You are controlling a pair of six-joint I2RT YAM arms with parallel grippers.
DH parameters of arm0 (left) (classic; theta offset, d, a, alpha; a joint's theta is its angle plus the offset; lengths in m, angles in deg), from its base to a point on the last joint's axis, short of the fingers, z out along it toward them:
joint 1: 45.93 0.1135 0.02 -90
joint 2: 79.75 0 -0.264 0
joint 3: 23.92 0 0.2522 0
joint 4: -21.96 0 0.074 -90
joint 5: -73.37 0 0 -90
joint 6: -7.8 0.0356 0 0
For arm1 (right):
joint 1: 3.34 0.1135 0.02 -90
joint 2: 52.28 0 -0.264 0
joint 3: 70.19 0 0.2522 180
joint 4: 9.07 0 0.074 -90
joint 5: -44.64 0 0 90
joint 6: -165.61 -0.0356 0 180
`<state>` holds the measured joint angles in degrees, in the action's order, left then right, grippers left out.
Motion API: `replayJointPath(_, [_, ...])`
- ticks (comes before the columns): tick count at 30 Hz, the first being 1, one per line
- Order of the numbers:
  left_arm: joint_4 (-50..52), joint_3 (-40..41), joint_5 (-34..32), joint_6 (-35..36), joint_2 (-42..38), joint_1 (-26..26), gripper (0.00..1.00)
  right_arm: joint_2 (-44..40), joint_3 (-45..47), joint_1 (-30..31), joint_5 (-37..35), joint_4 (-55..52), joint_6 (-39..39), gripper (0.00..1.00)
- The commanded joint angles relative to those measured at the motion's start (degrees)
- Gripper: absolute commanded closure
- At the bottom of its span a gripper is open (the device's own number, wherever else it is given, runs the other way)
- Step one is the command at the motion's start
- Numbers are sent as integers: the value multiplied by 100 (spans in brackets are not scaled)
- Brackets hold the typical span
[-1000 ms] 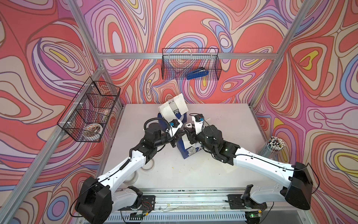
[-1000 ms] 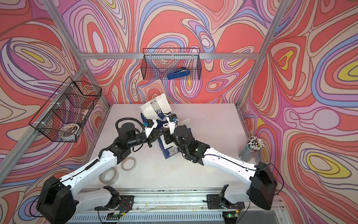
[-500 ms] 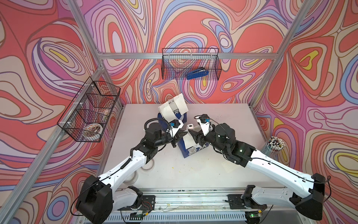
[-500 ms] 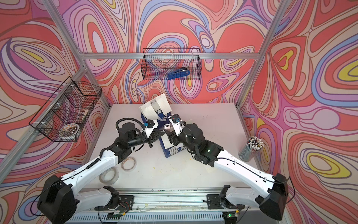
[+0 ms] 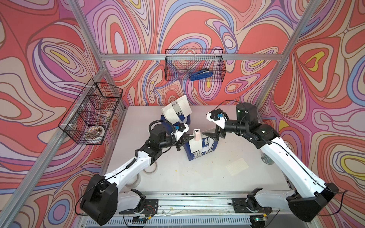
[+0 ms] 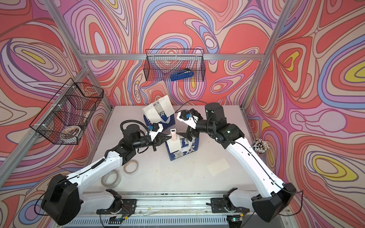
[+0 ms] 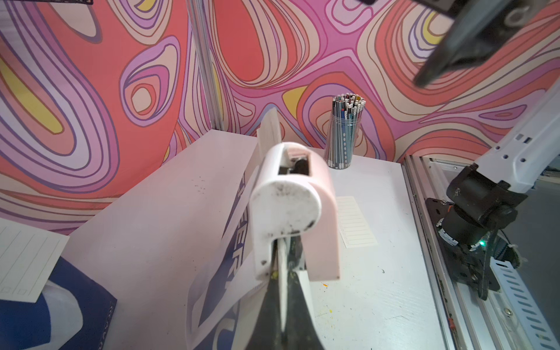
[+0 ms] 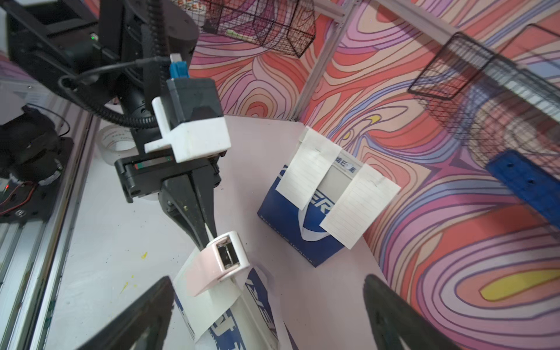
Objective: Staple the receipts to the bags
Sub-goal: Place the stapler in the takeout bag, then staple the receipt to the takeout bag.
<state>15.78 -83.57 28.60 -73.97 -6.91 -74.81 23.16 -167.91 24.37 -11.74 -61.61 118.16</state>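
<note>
Left gripper was clamped on the thin paper edge beside the pink stapler, fingers pinched together on it. The stapler sat at the top edge of the front bag, the blue one with big white Chinese characters, which stood upright mid-table. It was right over the top of the front receipt, and that slip hung down the bag's face. Right gripper had its jaws spread wide with nothing between them, just beside the same bag's top and opposite the left gripper. In the right wrist view its fingers flanked the bag top; couldn't tell if either touched the paper. Rear bag, blue and white with Latin lettering, stood behind the front bag near the back wall. It carried two receipts side by side on its upper part, one beside the other. Loose receipt lay flat on the table on the right arm's side, well apart from both bags. Blue stapler lay in the wire basket on the back wall. Two tape rolls lay near the left arm, and the pencil cup stood at the table's right edge.
</note>
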Motion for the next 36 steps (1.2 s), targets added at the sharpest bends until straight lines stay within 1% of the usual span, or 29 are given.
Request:
replayJointPath(1, [-549,-314,616,242,19,-28,100,429,-544,-44,727,-1627,1400,2])
replayJointPath(4, [-467,-349,836,409,63,-23,100,867,-1078,-46,762,-2487,1825,3])
replayJointPath(7, [-405,-403,1000,489,124,-22,100,1225,-1392,-46,814,-3035,1947,4])
replayJointPath(10, [-412,-435,993,528,165,-32,100,1499,-1561,-46,910,-3386,1987,5])
replayJointPath(12, [-361,-460,996,589,186,-24,100,1592,-1546,-38,1027,-3392,1888,6])
replayJointPath(14, [-326,-492,1021,627,217,-24,100,1691,-1500,-46,1154,-3263,1675,9])
replayJointPath(17, [-326,-533,1037,615,263,-28,100,1855,-1514,-37,1129,-3140,1300,13])
replayJointPath(21, [-365,-570,1039,584,297,-27,100,1906,-1459,15,1070,-2964,995,16])
replayJointPath(24, [-447,-571,1028,517,326,-27,100,1929,-1420,76,1041,-2843,814,17])
replayJointPath(27, [-523,-562,1006,457,345,-32,100,2007,-1417,153,937,-2845,768,21])
replayJointPath(31, [-546,-562,996,435,363,-30,100,2130,-1547,217,752,-2934,711,31])
replayJointPath(36, [-534,-545,995,433,336,-32,100,2186,-1608,235,489,-3002,668,41])
